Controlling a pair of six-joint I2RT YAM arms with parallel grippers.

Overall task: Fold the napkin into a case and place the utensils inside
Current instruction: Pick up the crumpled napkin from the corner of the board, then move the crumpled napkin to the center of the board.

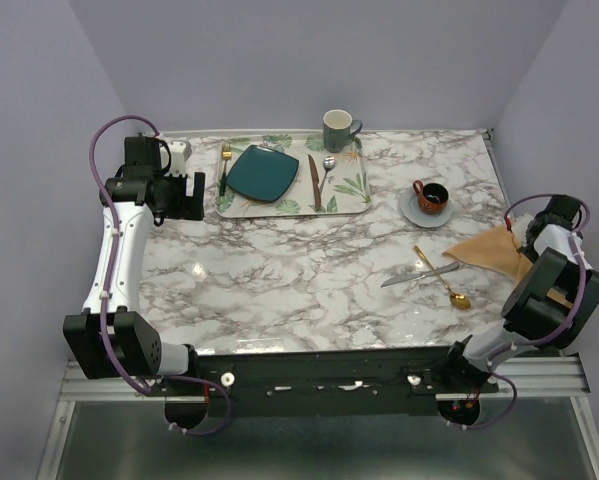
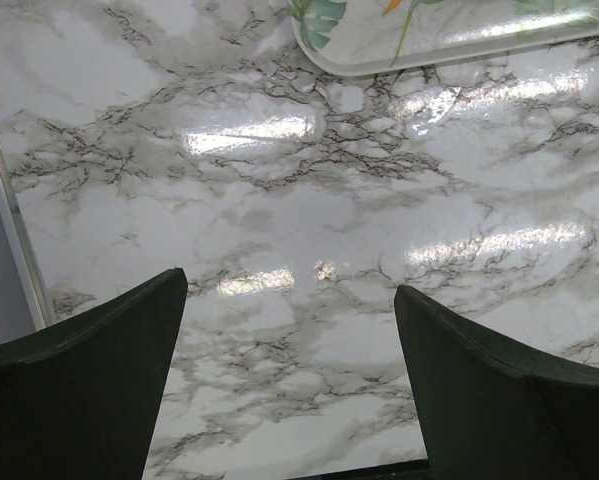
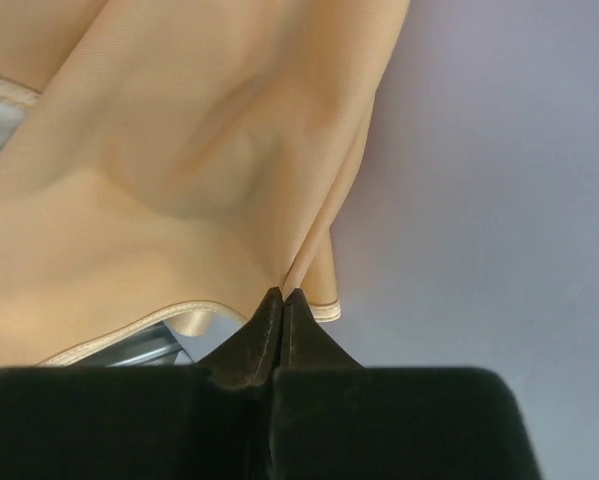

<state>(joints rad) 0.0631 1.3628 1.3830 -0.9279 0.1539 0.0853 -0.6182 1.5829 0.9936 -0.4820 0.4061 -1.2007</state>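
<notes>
While the napkin lies at the right edge of the table, the step in hand is judged to be the first pull that brings it onto open marble for folding.

In the top view, the right gripper is seen at the napkin's far-right corner. The knife and spoon lie crossed just beside the napkin's left tip. The left gripper hangs near the tray, well apart from the work. Whether the right jaws hold anything cannot be read here.

In the left wrist view, the left fingers are shown spread wide over bare marble, with nothing between them.

In the right wrist view, the right fingertips are shown pressed together on a hemmed edge of the napkin, with a thin fold pinched between them.

The napkin is best drawn leftward, low and slowly, so that the shallow pinch is not lost and the knife and spoon are not swept aside. The pinch is confirmed only by the right wrist view, and the knife and spoon are located only by the top view.
</notes>
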